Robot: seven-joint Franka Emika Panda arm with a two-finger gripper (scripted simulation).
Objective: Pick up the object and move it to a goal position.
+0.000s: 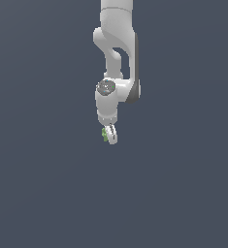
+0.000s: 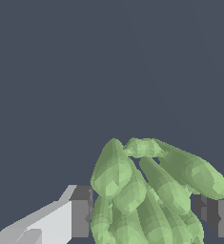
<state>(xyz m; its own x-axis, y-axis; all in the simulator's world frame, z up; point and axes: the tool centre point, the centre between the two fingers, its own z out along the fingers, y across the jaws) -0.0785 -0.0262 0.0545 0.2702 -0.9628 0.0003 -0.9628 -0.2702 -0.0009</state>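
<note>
My gripper (image 2: pixel 144 214) is clamped on the object (image 2: pixel 151 190), a lumpy light-green cluster of long lobes wedged between my dark pads (image 2: pixel 80 212). In the exterior view the object (image 1: pixel 105 134) sits at my gripper's (image 1: pixel 109 135) tip, below my white arm (image 1: pixel 116 53).

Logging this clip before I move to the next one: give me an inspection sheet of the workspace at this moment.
Surface: plain dark blue-grey ground, unmarked in both views.
Job's things: light-green lumpy object, made of elongated lobes, sits between the fingers; a goal marker is not seen.
Clutter: nothing seen.
Grippers: white gripper points down at the arm's end, shut on the object; dark finger pads flank it in the wrist view.
Cables: nothing seen.
Surroundings: nothing seen beyond the white arm coming in from the top of the exterior view.
</note>
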